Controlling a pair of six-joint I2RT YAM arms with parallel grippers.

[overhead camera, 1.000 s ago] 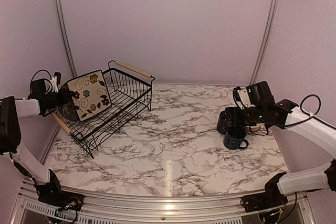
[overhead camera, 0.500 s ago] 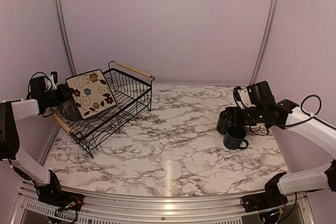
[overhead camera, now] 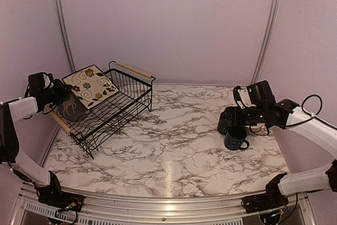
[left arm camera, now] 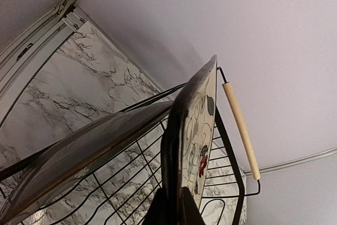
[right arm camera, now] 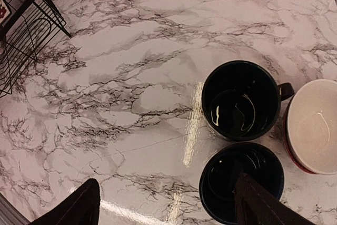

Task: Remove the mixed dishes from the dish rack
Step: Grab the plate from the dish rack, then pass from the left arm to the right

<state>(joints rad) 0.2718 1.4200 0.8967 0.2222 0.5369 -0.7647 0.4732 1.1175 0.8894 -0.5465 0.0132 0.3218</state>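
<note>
Overhead, the left gripper (overhead camera: 61,96) is holding the square cream plate (overhead camera: 90,85) by its left edge, tilting it flower-side up over the left end of the dish rack (overhead camera: 118,110). The rack is sitting at the far left of the marble table (overhead camera: 174,156). A round grey-brown plate (overhead camera: 70,109) is leaning in the rack just beneath. The right gripper (overhead camera: 230,120) is hovering at the right side, with a dark mug (overhead camera: 235,138) standing just in front of it.

From the left wrist, the jaws are clamping the square plate's rim, the grey-brown plate is slanting beside it, and a wooden handle (left arm camera: 240,125) is running behind.

From the right wrist, the jaws are standing wide apart, gripping nothing. Below them the farther mug (right arm camera: 241,100) and the closer mug (right arm camera: 226,183) are standing upright close together, beside a cream-lined bowl (right arm camera: 314,127). One finger (right arm camera: 258,204) is crossing the closer mug's mouth.
</note>
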